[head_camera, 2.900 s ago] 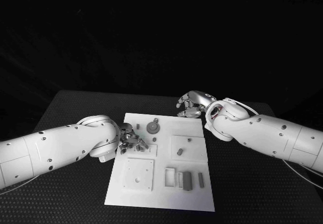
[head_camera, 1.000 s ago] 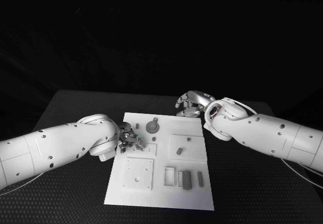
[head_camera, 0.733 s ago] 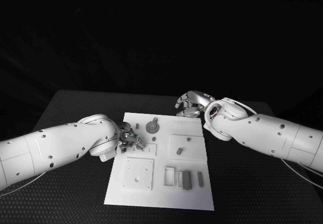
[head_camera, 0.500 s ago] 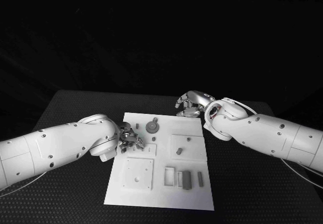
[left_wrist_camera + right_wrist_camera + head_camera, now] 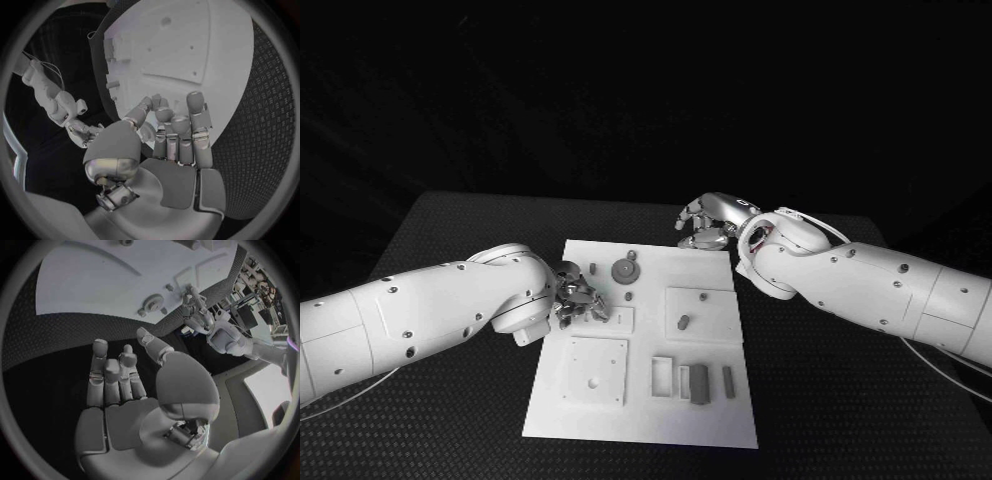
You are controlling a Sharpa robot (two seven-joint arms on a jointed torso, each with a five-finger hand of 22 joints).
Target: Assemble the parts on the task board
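the robot's left hand (image 5: 580, 300), fingers curled over the white rectangular task board's (image 5: 653, 405) left edge with a grasp i cannot tell, seems to be working a part there, while the empty right hand (image 5: 708, 222), fingers loosely spread, hovers at the far corner, likely waiting its turn.

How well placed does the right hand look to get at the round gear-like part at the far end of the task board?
Probably yes. The right hand hovers with fingers apart, holding nothing, just off the task board's far right corner. The round part lies uncovered a short way off, and the left hand works nearer, not between them.
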